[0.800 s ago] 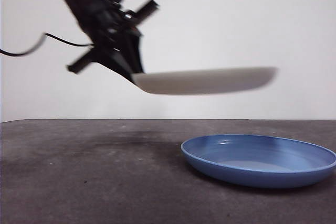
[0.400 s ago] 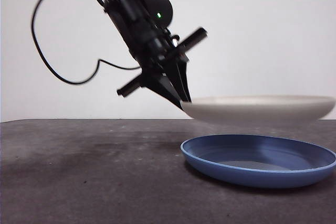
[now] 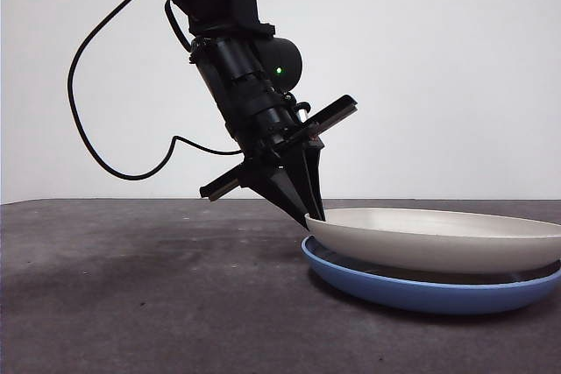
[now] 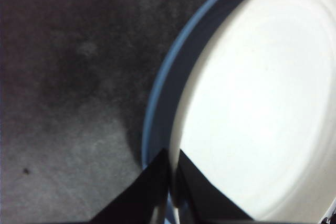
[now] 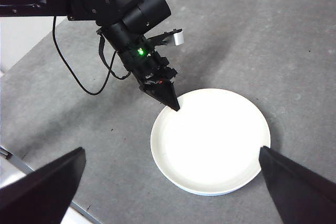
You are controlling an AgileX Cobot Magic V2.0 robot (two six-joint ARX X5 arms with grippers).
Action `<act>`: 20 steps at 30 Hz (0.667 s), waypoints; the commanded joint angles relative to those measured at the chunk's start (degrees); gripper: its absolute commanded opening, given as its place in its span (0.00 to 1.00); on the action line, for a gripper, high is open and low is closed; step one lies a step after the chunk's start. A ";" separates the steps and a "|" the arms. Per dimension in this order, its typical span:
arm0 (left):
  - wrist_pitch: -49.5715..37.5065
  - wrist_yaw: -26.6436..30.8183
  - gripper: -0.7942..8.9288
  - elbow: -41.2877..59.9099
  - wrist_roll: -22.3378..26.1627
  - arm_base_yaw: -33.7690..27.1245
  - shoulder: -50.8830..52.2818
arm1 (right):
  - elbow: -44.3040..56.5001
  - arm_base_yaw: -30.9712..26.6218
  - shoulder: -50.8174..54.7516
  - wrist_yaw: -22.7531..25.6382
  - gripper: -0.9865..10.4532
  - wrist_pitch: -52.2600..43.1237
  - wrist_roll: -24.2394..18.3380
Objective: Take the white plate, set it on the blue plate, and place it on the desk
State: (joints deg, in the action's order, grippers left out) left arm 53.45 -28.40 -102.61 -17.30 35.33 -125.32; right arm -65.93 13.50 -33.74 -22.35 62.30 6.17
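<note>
White plate (image 3: 438, 238) sits nested in the blue plate (image 3: 412, 291), right of centre on the desk (image 3: 149, 295); in the front view its left rim looks slightly raised, a dark gap showing between the two plates. Only a thin blue crescent shows around the white plate in the left wrist view (image 4: 157, 108), and barely any blue shows from the right wrist camera. Left claw (image 3: 311, 214) reaches down at a slant from upper left, jaws pinched narrow on the white plate's left rim (image 4: 169, 182), one jaw inside and one outside the edge. Cable (image 3: 105, 155) loops off the arm to the left. Right claw (image 5: 168, 182) hangs high above the desk, jaws spread wide, gripping nothing; white plate (image 5: 210, 140) and left claw (image 5: 176, 106) visible below it.
</note>
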 commanded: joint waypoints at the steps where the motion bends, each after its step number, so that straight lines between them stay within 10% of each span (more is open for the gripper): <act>1: -0.46 -0.26 0.10 -1.92 0.35 0.59 -1.36 | -1.18 0.15 -0.20 -0.11 0.63 -0.52 -0.70; 13: -0.37 -0.26 0.12 -1.92 2.01 0.68 -1.36 | -1.18 0.15 -0.20 -0.11 0.63 -0.52 -0.68; 20: -0.28 -0.28 0.46 -2.12 2.05 0.70 -1.36 | -1.18 0.15 -0.20 -0.11 0.63 -0.50 -0.68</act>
State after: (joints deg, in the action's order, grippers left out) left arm 53.30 -29.06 -103.04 -15.97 35.59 -125.32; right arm -65.93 13.50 -33.74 -22.35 62.30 6.15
